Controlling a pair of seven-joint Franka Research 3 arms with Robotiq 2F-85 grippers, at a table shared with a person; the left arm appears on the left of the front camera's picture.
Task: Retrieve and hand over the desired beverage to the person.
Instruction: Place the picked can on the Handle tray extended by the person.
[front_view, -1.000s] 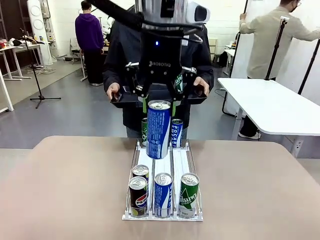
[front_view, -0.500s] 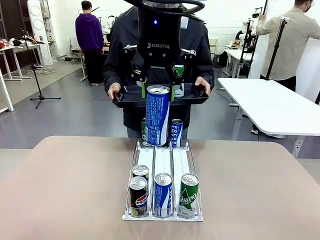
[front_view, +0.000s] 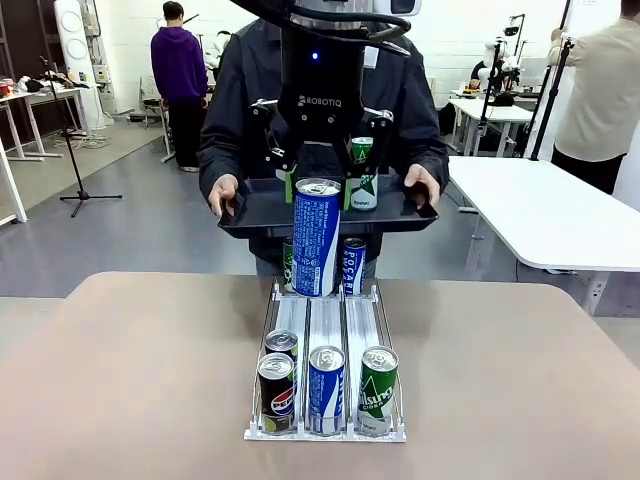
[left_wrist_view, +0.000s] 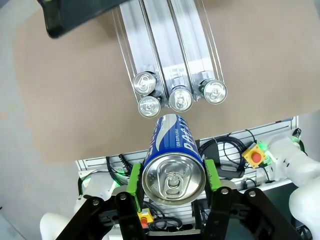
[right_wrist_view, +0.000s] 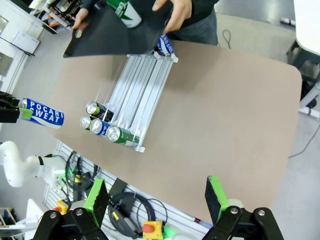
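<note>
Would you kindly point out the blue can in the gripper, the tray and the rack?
blue can (front_view: 317, 240), front view, printed side.
tray (front_view: 262, 215), front view, bare left floor.
rack (front_view: 326, 319), front view, middle lane.
</note>
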